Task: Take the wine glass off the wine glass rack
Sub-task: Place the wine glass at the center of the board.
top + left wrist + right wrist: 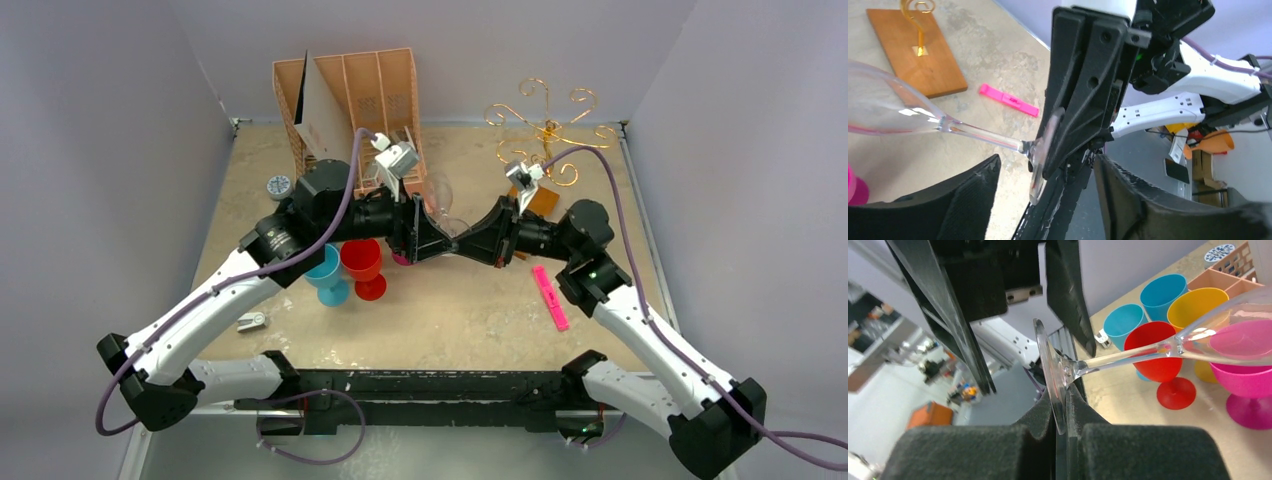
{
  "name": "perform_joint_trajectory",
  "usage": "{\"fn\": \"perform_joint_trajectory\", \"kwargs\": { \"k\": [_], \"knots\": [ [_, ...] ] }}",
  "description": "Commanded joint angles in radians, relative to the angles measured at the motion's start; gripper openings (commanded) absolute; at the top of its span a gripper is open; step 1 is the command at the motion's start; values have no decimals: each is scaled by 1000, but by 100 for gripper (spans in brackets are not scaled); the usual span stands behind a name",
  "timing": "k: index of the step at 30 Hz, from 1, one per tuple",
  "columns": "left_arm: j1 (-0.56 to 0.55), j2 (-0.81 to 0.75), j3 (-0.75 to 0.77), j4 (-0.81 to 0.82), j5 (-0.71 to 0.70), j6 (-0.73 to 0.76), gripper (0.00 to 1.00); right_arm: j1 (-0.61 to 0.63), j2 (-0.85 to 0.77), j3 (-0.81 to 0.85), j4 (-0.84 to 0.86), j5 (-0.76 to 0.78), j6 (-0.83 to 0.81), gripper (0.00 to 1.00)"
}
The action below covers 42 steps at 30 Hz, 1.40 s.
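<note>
At the far left a small round cap (278, 186) is lying on the table (470, 320). Behind it a pink-tan file holder (380, 90) is standing against the back wall. Nearer the front, a blue cup (328, 272) and a red cup (365, 268) are standing side by side, and the right wrist view is also showing a yellow cup (1198, 305) and a magenta cup (1248, 375) close to them. The left gripper (1046, 156) is reaching in over the middle of the table with its fingers spread wide and is gripping nothing; its two pads are sitting on either side of the other arm's fingertips. Between the two arms the wine glass (973, 132) is hanging in the air on its side, with its bowl pointing toward the file holder and its foot toward the right. The right gripper (1060, 412) is pinching that flat foot edge-on, its pads pressed tight against both faces. Further right, near the back corner, the rack (545, 125) is standing on its wooden base, and the glass is hanging apart from it, to its left. A flat pink strip (550, 297) is lying on the table in front of the rack, just beside the right arm.
</note>
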Motion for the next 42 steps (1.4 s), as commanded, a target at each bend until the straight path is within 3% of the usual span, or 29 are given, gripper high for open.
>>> {"fn": "perform_joint_trajectory", "kwargs": {
  "k": [1, 6, 10, 15, 18, 22, 29, 37, 40, 42],
  "knots": [
    [-4, -26, 79, -125, -141, 9, 71, 6, 15, -43, 252, -123, -171, 0],
    [4, -72, 148, -317, -326, 23, 83, 7, 17, -136, 442, -232, -388, 0],
    [67, -79, 204, -444, -363, 58, 87, 7, 56, -117, 388, -322, -517, 0],
    [240, -78, 247, -460, -108, 40, 87, 7, 73, -168, 505, -361, -635, 0],
    [267, -36, 327, -475, 15, 77, 88, 7, 77, -177, 549, -389, -665, 0],
    [268, 19, 389, -542, 33, 119, 87, 7, 79, -212, 653, -427, -653, 0],
    [283, 10, 384, -485, 123, 150, 86, 10, 51, -293, 787, -428, -564, 0],
    [387, 124, 550, -655, 215, 263, 87, 12, -20, -334, 724, -445, -567, 0],
    [473, 134, 528, -566, 396, 249, 87, 13, -30, -363, 771, -419, -544, 0],
    [529, 157, 519, -493, 522, 212, 87, 12, -5, -381, 915, -390, -468, 0]
  ]
}}
